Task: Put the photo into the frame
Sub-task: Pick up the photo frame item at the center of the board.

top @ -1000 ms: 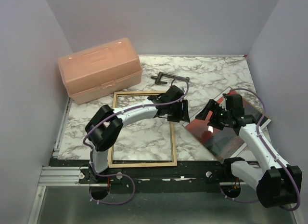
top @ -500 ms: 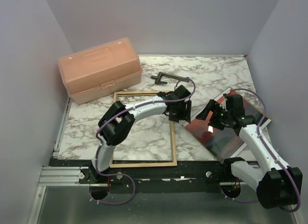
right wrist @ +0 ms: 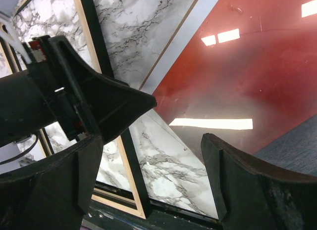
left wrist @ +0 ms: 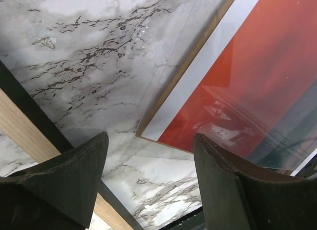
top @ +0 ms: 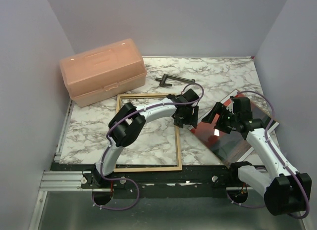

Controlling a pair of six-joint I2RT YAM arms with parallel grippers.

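Observation:
The frame (top: pixel 147 167), tan wood and empty, lies flat on the marble table, left of centre. The photo (top: pixel 208 131), a glossy red print with a white border, lies to its right, set askew. My left gripper (top: pixel 184 118) hovers between the frame's right rail and the photo's near corner, open and empty. The left wrist view shows the photo (left wrist: pixel 257 76), the frame's rail (left wrist: pixel 20 126) and my left gripper (left wrist: pixel 151 138) with marble between its fingers. My right gripper (top: pixel 214 116) is open over the photo's left part. In the right wrist view my right gripper (right wrist: pixel 152 138) is empty above the photo (right wrist: pixel 247 67) and the frame (right wrist: pixel 130 156).
A pale orange plastic toolbox (top: pixel 103 70) stands at the back left. A dark metal tool (top: pixel 171 80) lies behind the frame. A thin brown board edge (left wrist: pixel 193 62) shows under the photo. Grey walls close in on three sides.
My left arm has stretched to the right, its elbow swinging over the frame and its gripper edging towards the photo's corner. My right arm has stayed still.

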